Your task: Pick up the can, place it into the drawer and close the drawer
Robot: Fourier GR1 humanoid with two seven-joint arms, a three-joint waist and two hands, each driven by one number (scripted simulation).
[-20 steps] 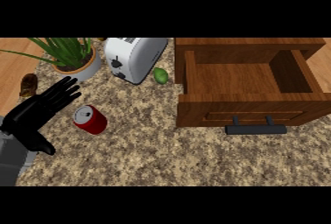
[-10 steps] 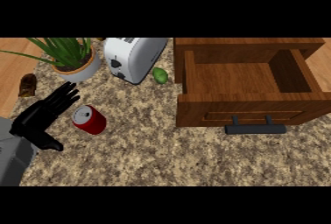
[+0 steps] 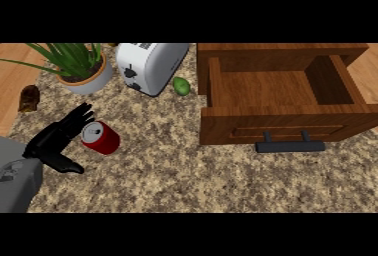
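My left hand (image 3: 55, 142) has drawn in from the counter's left edge over the last second and now sits right beside the red can (image 3: 101, 137), fingers stretched toward its silver top and thumb splayed low, holding nothing. I judge this is the approach settling into a grasp; the can still stands untouched on the speckled granite counter (image 3: 170, 180), well apart from the drawer. My right hand shows nowhere. Further back on the right, the wooden drawer (image 3: 277, 95) hangs open, a boxy brown tray with a dark bar handle (image 3: 289, 146). Beyond the can stand a glossy white toaster (image 3: 148, 65), a small green lime (image 3: 181, 85), and a spiky plant in a pale pot (image 3: 83, 75) at the far-left corner.
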